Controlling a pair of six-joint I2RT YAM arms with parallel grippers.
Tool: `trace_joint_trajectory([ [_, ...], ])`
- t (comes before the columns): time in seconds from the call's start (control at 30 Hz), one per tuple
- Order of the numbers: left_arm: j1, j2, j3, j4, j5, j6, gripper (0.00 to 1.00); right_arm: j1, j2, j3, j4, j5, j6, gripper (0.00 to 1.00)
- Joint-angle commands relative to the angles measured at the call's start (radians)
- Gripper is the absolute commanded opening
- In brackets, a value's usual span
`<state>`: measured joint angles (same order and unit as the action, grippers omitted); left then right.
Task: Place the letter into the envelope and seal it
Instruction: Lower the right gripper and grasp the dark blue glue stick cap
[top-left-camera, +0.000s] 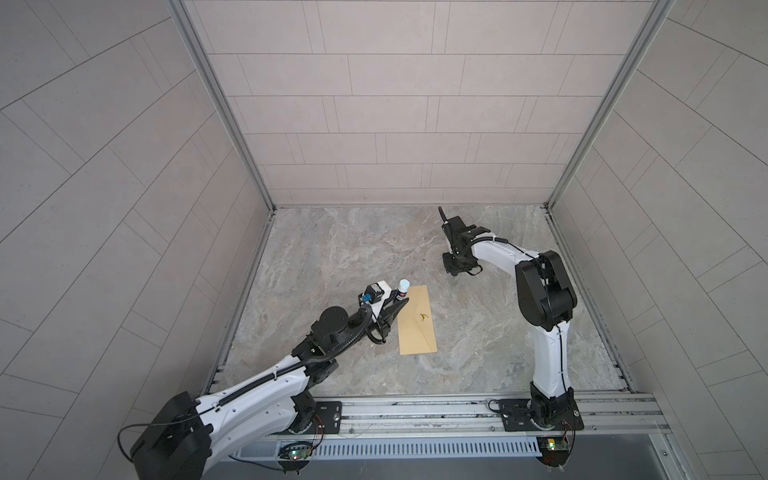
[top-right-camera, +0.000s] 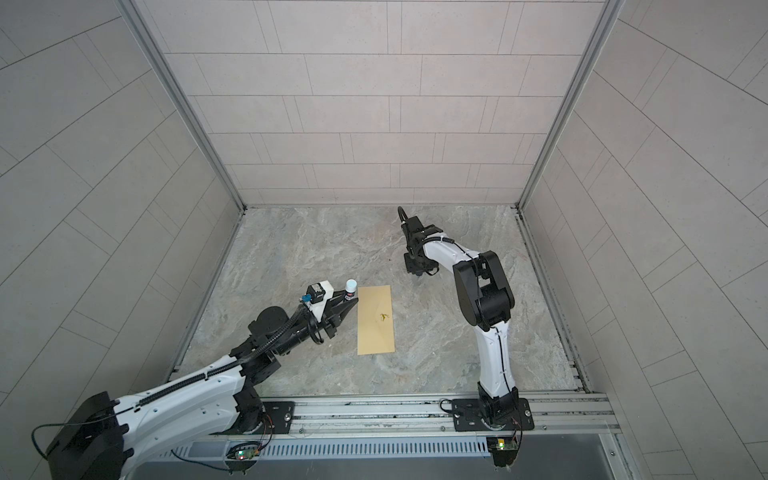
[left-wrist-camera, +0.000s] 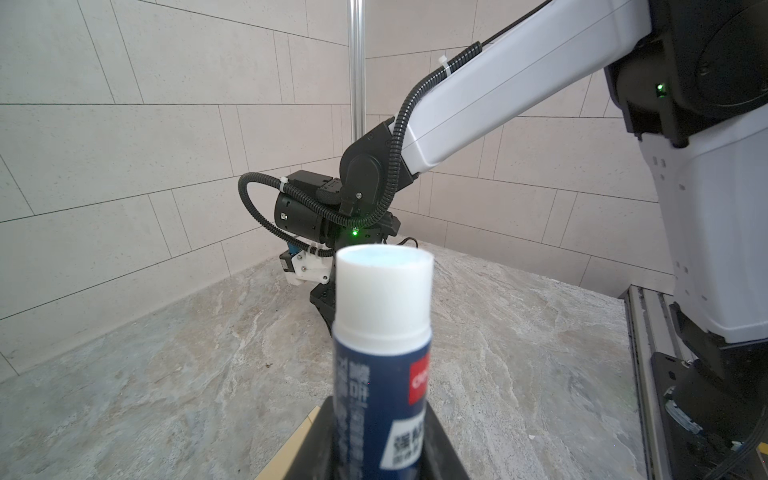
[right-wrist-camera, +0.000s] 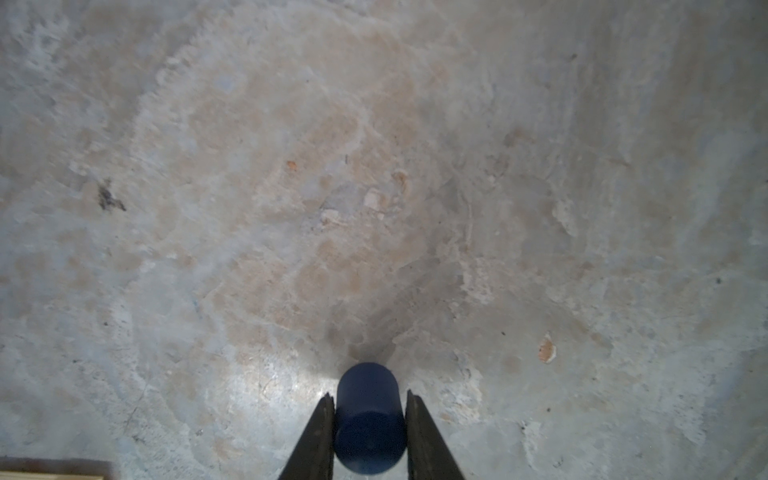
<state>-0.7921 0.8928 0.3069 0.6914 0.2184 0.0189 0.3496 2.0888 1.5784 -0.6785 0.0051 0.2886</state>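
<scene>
The left side of the envelope (top-left-camera: 417, 322) is blocked by the left gripper (top-left-camera: 401, 301) and glue stick (top-left-camera: 403, 287); the right side is left open.

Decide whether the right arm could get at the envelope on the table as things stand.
Probably yes for reach: bare table lies between the right gripper and the envelope. But its jaws look closed on a blue cap, so it could not grasp the envelope until that is let go.

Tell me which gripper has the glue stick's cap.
The right gripper: its jaws press both sides of the dark blue cap. The left gripper holds the uncapped glue stick, white tip showing, beside the envelope.
</scene>
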Motion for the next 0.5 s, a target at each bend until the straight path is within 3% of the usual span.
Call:
trace_joint_trajectory([
  [0.0, 0.001, -0.010, -0.006, 0.045, 0.000, 0.013, 0.00, -0.001, 0.025, 0.025, -0.020, 0.007, 0.004, 0.28],
  [0.47, 0.001, -0.013, -0.008, 0.043, 0.000, 0.010, 0.00, -0.001, 0.034, 0.031, -0.029, 0.010, 0.005, 0.31],
])
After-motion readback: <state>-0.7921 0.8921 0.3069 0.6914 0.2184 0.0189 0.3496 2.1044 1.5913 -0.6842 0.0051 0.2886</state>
